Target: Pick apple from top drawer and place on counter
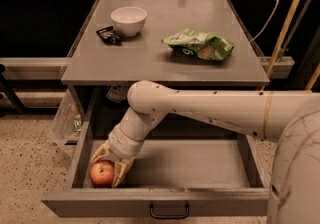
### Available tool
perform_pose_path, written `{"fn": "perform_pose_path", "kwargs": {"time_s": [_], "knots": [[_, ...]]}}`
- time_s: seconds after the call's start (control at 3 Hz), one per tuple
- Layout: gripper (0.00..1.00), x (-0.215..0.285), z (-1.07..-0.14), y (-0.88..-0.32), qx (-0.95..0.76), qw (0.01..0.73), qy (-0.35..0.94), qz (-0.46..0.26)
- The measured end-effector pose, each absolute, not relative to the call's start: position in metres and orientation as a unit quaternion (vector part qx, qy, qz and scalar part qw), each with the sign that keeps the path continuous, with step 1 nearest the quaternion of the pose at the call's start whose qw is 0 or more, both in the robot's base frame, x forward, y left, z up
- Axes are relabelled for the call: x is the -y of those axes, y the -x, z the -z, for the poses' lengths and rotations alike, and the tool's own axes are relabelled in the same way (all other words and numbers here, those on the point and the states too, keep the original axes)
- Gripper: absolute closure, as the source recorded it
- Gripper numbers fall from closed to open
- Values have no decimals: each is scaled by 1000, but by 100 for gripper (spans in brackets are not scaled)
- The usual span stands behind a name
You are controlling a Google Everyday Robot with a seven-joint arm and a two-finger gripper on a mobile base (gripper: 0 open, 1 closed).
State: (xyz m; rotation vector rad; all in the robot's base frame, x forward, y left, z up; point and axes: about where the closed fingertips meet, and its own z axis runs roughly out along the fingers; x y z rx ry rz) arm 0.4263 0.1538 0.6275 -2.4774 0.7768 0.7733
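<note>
The top drawer (200, 168) is pulled open below the counter (165, 53). The red apple (101, 174) with yellowish patches lies in the drawer's front left corner, on the drawer floor. My gripper (106, 171) reaches down into that corner. Its tan fingers (121, 171) sit against the apple, one behind it on the left and one on its right side, closed on it. My white arm (200, 110) crosses over the drawer from the right.
On the counter stand a white bowl (128, 20), a small dark object (108, 35) beside it, and a green snack bag (199, 44). A dark handle (169, 212) is on the drawer front. A plastic bag (67, 118) hangs at the cabinet's left side.
</note>
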Motion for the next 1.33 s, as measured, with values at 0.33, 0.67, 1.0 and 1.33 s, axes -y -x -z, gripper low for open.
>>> {"fn": "perform_pose_path", "kwargs": {"time_s": [0.33,0.67,1.0,1.33], "knots": [[100,-145,-642,-425,-281,233,891,-269],[100,-133,-664,-426,-302,250,889,-235],[100,-120,-687,-431,-327,266,885,-198],[100,-108,-715,-436,-349,282,879,-161]]}}
